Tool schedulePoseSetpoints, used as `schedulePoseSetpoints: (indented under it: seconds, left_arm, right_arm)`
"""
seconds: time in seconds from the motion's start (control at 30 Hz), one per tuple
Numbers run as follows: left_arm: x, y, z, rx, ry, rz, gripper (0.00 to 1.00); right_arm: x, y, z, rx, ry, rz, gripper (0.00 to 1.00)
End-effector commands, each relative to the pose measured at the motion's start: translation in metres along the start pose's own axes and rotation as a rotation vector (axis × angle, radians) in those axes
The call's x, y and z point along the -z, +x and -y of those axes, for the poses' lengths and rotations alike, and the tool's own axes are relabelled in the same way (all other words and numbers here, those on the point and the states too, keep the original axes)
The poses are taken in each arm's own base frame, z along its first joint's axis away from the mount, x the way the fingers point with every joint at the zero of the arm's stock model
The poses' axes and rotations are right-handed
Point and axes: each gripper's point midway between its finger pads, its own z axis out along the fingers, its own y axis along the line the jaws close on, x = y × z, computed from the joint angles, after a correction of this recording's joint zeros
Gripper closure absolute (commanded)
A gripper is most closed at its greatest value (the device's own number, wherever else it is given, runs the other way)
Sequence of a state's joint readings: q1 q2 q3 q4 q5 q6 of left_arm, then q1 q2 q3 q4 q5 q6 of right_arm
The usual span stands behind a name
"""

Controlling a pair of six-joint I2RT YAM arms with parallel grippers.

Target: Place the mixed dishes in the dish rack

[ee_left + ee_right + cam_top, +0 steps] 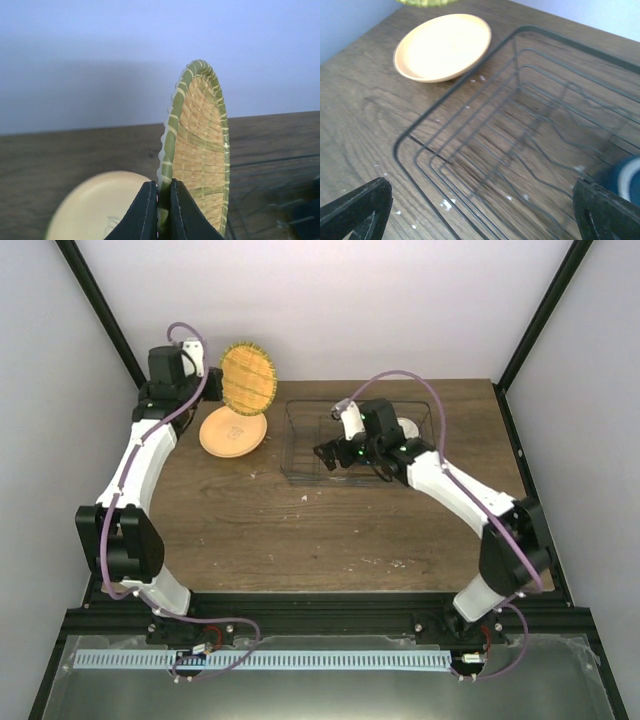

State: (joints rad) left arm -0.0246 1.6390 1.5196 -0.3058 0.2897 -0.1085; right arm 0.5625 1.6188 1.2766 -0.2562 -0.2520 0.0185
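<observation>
Left jaws pinch the woven plate [200, 150] by its rim.
It stands up at 3 o'clock from them, above the counter [250, 530]; right jaws wide open over the dish rack [305, 445].

The woven yellow-orange plate [200, 150] stands on edge, lifted, near the pale yellow plate [233, 430] lying flat beside the wire dish rack [298, 445].

Open tabletop [250, 530] at 6 o'clock of the dish rack [292, 445]; pale plate [233, 432] and raised woven plate [248, 378] block 9–10 o'clock; right gripper [323, 454] overhangs its 9 o'clock end.
</observation>
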Motion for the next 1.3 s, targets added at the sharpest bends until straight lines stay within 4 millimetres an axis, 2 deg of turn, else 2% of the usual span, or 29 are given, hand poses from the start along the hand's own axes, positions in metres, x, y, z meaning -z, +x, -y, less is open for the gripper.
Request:
schedulePoseSetpoints:
  seconds: [0.0, 0.13, 0.27, 0.33, 0.47, 0.63, 0.73, 0.83, 1.07, 1.27]
  left_arm:
    - [0.019, -0.035, 0.019, -0.292, -0.174, 0.075, 1.00]
    - [0.022, -0.049, 0.058, -0.436, -0.158, 0.120, 1.00]
    - [0.020, -0.052, 0.102, -0.642, -0.172, 0.146, 1.00]
    - [0.017, -0.051, 0.122, -0.747, -0.185, 0.153, 1.00]
    - [0.002, -0.037, 0.159, -0.909, -0.177, 0.145, 1.00]
    - [-0.027, -0.001, 0.196, -1.196, -0.212, 0.091, 1.00]
    - [-0.041, 0.019, 0.215, -1.333, -0.217, 0.069, 1.00]
    - [-0.046, 0.031, 0.228, -1.432, -0.223, 0.068, 1.00]
    - [-0.036, 0.029, 0.254, -1.564, -0.205, 0.135, 1.00]
    - [-0.037, 0.045, 0.259, -1.703, -0.182, 0.148, 1.00]
  right_arm:
    - [0.048, -0.004, 0.038, -0.062, 0.227, 0.076, 0.00]
    - [0.095, 0.013, 0.071, -0.183, 0.429, 0.114, 0.00]
    - [0.133, 0.031, 0.082, -0.245, 0.553, 0.162, 0.00]
    - [0.144, 0.042, 0.085, -0.266, 0.584, 0.177, 0.00]
    - [0.163, 0.054, 0.085, -0.305, 0.615, 0.214, 0.00]
    - [0.190, 0.060, 0.085, -0.307, 0.662, 0.253, 0.00]
    - [0.198, 0.064, 0.085, -0.305, 0.678, 0.257, 0.00]
    - [0.200, 0.069, 0.085, -0.308, 0.683, 0.249, 0.00]
    - [0.196, 0.071, 0.086, -0.312, 0.677, 0.238, 0.00]
    - [0.193, 0.073, 0.086, -0.311, 0.674, 0.232, 0.00]
